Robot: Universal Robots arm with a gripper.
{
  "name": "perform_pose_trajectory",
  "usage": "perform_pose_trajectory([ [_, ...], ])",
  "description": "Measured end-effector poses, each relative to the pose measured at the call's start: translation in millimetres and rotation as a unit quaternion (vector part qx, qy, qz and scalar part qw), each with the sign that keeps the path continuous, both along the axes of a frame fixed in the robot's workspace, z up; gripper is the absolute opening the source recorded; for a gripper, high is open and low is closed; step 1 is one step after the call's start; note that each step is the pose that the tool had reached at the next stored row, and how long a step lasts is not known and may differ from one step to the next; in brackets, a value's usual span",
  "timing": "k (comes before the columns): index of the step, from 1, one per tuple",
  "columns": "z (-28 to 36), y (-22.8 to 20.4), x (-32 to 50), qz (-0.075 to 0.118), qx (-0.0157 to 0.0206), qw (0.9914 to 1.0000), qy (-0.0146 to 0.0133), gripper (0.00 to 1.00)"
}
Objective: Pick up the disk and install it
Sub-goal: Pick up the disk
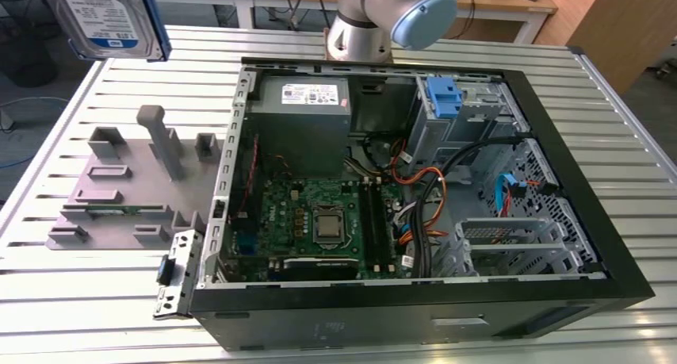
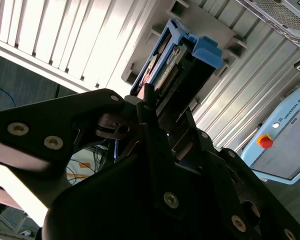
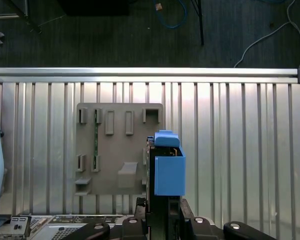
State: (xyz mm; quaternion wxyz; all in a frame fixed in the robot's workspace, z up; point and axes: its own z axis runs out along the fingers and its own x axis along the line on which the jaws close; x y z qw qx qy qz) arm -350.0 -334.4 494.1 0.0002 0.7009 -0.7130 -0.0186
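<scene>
1. A ribbed metal desk carries an open computer case. A grey fixture plate lies just beside the case on the exterior view's left. In the first wrist view, dark floor with loose cables lies beyond the desk's edge.
2. The disk sits in the upper left of the exterior view, cut off by the frame's edges. Only part of its labelled face and one blue rail show there. The arm is cropped at top centre. In the second wrist view the claw's black body covers the disk's near end, so the contact faces are hard to make out.
3. The claw is clenched on the disk, with a finger on either side. The disk juts out edge-on, held in the air above the desk.
4. In the first wrist view the disk overlaps the fixture plate's edge. Inside the case are a power-supply box, a green motherboard and a blue clip in a bay, with cables across the middle. A pendant with a red button shows in the second wrist view.
</scene>
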Motion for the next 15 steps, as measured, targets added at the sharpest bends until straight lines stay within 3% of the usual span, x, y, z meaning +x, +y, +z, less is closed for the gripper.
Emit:
perform_pose_trajectory([
  [8,0.0,0.0,0.8,0.0,0.0,1.0,0.0,0.35],
  [15,0.0,0.0,6.7,0.0,0.0,1.0,0.0,0.35],
])
